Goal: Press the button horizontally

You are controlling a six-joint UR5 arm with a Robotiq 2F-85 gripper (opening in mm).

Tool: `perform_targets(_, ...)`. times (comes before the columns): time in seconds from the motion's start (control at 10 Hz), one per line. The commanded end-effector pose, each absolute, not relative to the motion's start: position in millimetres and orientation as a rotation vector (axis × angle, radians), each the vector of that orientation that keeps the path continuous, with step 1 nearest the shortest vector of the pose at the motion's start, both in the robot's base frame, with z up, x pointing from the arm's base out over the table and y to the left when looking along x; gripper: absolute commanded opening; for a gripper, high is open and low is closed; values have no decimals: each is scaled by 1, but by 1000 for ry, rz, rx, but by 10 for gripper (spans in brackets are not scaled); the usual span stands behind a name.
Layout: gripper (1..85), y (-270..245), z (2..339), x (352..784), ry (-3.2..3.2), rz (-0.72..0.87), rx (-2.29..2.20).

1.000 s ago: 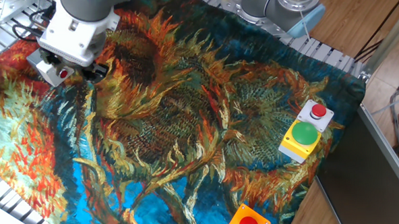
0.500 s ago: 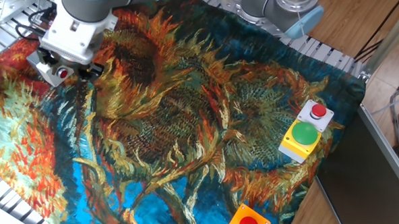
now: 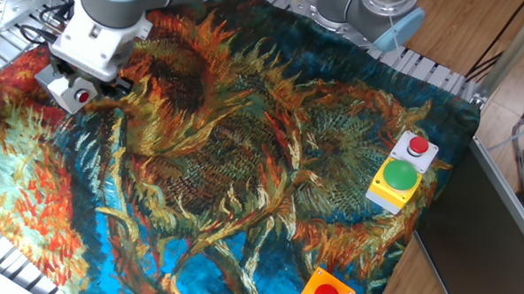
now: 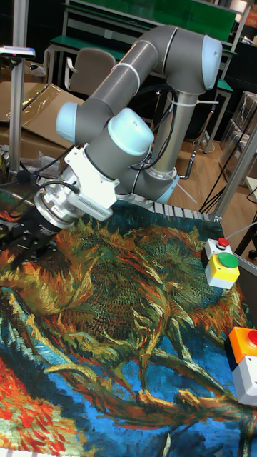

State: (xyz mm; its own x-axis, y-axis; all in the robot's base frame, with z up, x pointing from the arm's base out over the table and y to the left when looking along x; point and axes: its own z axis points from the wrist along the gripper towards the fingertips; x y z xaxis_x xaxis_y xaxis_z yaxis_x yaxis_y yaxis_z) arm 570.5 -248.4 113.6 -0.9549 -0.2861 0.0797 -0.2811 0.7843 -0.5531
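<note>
The button [image 3: 83, 95] is a small red disc on the side face of a light grey box [image 3: 60, 87] at the far left of the cloth, facing right. My gripper [image 3: 109, 87] points mostly down, at a tilt, just right of it, under the arm's white wrist block [image 3: 98, 43]. Only dark finger parts show, so their gap and any contact with the button are hidden. In the tall fixed view the gripper [image 4: 16, 239] points down and left at the picture's edge, and the box is out of frame there.
A sunflower-print cloth [image 3: 245, 165] covers the table. At the right a yellow box with a green button [image 3: 396, 181] stands against a small white box with a red button [image 3: 417, 147]. An orange box with a red dome [image 3: 326, 290] sits at the bottom edge. The arm's base [image 3: 371, 9] is behind.
The wrist and gripper have crept a little up and to the left, toward the grey box. The boxes on the right have not moved.
</note>
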Motion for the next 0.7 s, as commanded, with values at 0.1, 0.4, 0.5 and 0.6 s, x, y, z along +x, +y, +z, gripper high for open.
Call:
perform_targets(0.1, 493, -256, 108, 565, 2959, -908, -405)
perform_targets(0.4, 490, -253, 108, 566, 2962, -899, -407)
perform_targets(0.5, 490, -256, 112, 566, 2961, -930, -411)
perform_targets(0.6, 490, -256, 106, 567, 2961, -927, -397)
